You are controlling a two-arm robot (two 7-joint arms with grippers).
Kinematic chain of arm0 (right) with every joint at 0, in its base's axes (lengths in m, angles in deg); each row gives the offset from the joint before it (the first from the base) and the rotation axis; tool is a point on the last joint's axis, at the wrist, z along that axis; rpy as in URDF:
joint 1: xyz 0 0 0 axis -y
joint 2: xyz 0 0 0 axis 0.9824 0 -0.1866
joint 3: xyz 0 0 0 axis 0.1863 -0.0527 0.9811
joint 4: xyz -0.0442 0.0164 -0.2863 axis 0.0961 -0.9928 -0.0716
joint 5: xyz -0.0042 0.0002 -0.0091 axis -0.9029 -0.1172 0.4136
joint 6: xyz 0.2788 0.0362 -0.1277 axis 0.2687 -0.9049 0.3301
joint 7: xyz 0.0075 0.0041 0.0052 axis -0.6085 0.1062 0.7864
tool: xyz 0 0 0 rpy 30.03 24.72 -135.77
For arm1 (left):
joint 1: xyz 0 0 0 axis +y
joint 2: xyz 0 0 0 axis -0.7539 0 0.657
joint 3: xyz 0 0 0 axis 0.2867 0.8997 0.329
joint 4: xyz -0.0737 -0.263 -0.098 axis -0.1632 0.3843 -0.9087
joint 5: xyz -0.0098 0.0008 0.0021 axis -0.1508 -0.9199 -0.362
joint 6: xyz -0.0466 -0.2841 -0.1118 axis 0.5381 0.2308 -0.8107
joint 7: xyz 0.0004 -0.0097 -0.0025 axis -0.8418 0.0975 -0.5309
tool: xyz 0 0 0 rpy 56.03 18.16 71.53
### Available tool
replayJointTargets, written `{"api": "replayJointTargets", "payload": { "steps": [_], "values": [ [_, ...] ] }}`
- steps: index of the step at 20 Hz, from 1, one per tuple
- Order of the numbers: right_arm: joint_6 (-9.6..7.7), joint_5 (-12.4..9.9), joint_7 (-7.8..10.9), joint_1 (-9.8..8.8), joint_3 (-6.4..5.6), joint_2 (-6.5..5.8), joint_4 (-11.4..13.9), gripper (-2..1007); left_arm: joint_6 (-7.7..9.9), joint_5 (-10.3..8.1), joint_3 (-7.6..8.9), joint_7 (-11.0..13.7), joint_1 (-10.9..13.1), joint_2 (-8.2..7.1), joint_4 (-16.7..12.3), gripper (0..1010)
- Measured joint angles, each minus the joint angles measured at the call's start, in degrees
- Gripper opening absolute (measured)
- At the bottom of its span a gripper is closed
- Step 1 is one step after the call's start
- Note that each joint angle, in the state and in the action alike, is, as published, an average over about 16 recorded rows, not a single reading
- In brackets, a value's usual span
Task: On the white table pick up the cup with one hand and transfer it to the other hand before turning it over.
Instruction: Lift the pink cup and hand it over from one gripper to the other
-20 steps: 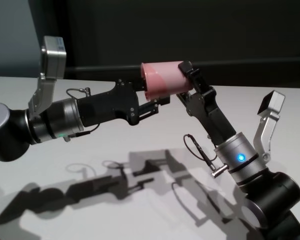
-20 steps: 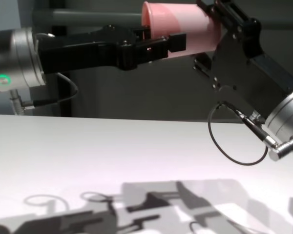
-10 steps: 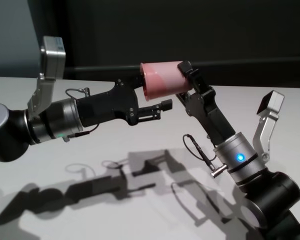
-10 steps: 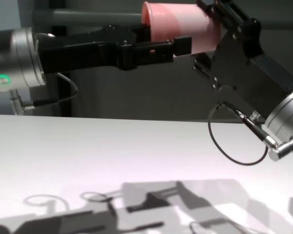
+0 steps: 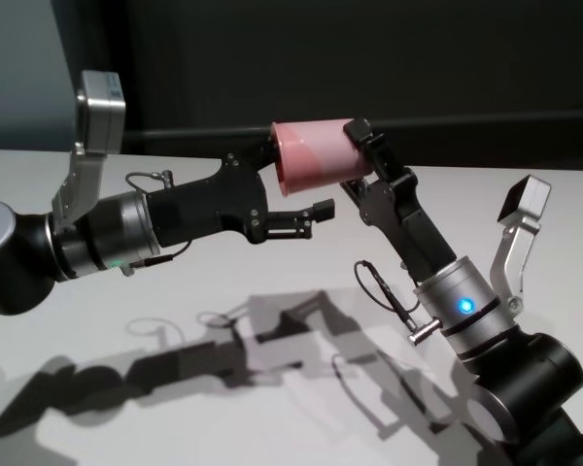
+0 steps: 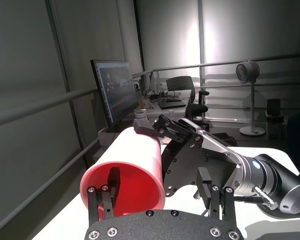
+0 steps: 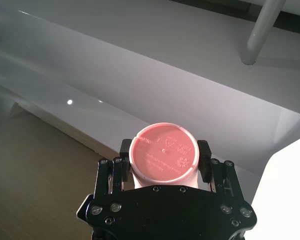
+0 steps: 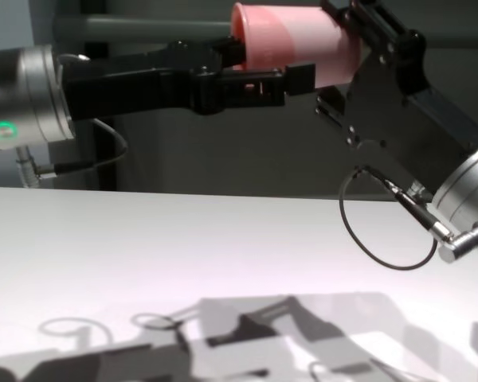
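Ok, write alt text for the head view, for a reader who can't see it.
A pink cup lies sideways in mid-air above a white table, gripped near its base by the right pincer. The left pincer stands open at the cup's rim, one finger below it.

Dark, dim wall panels (image 5: 369, 58) run behind the scene, crossed by a horizontal grey rail (image 5: 486, 118). In the left wrist view a black flat computer monitor (image 6: 114, 90) glows on a desk, a dark office chair (image 6: 182, 90) beside it, and a round white pedestal fan (image 6: 248, 75) stands against bright translucent panels (image 6: 240, 30).
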Motion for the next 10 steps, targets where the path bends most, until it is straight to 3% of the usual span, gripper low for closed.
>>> {"api": "replayJointTargets", "payload": {
  "steps": [10],
  "values": [
    [0.0, 0.0, 0.0, 0.0, 0.0, 0.0, 0.0, 760, 0.02, 0.31, 0.04, -0.19, 0.38, -0.52, -0.85, 1001]
  ]
}}
